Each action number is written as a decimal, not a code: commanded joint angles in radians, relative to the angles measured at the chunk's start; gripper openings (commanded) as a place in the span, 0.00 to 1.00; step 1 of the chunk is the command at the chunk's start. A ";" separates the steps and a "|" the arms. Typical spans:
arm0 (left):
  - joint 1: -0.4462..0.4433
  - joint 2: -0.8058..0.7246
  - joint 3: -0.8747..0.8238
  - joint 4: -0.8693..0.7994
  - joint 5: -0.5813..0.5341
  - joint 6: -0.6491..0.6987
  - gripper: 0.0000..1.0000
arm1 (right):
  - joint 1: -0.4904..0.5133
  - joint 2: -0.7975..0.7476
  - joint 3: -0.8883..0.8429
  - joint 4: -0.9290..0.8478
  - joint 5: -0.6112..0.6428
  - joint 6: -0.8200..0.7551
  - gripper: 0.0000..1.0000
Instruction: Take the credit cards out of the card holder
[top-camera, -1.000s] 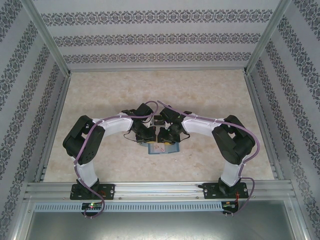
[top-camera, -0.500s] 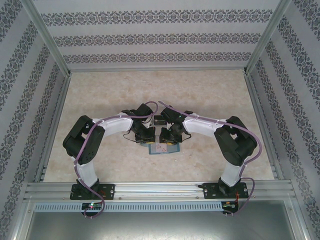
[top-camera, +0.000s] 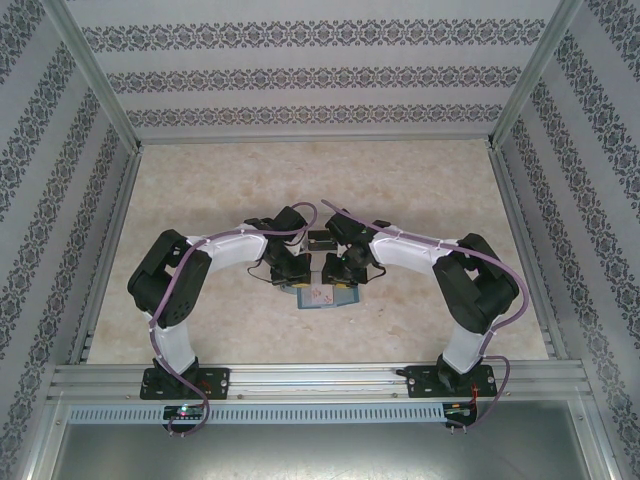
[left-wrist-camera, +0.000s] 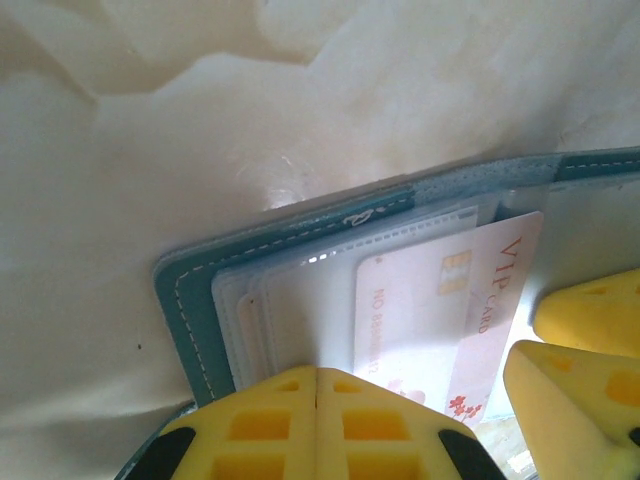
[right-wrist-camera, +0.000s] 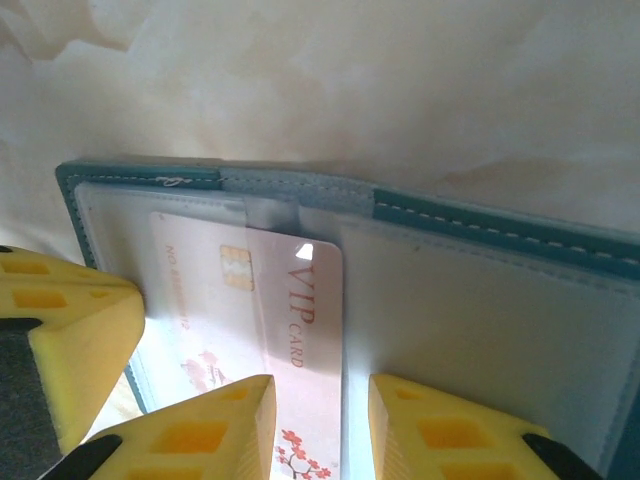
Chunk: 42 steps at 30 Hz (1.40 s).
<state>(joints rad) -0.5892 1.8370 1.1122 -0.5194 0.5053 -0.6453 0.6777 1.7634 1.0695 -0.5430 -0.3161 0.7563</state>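
Left gripper (left-wrist-camera: 317, 385): yellow tips pressed together, bearing down on the far part of the card holder's (left-wrist-camera: 190, 300) left leaf, seemingly pinning it flat. The holder lies open on the table (top-camera: 200, 190), midway across and toward the near edge, in the same spot as a second ago. One pale pink VIP card (left-wrist-camera: 440, 310) pokes part-way out of the clear sleeves (left-wrist-camera: 290, 290), close to the fold. Right gripper (right-wrist-camera: 322, 420): jaws apart, straddling that card's free edge, not pinching it as far as I can tell. Over the last second the right arm has crept a touch rightward; the card has not budged. I reckon the pull has yet to start, with this card not yet freed.
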 joint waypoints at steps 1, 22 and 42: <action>-0.011 0.030 0.011 -0.060 -0.022 0.027 0.01 | -0.009 0.005 -0.024 0.013 -0.016 -0.005 0.31; -0.036 0.038 0.099 -0.129 0.004 0.033 0.02 | -0.016 -0.001 -0.034 0.032 -0.040 -0.005 0.28; -0.034 0.099 0.086 -0.152 -0.021 0.052 0.00 | -0.023 0.029 -0.038 0.068 -0.059 0.000 0.28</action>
<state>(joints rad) -0.6151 1.8973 1.2049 -0.6216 0.5053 -0.6113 0.6670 1.7664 1.0439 -0.4686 -0.3763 0.7563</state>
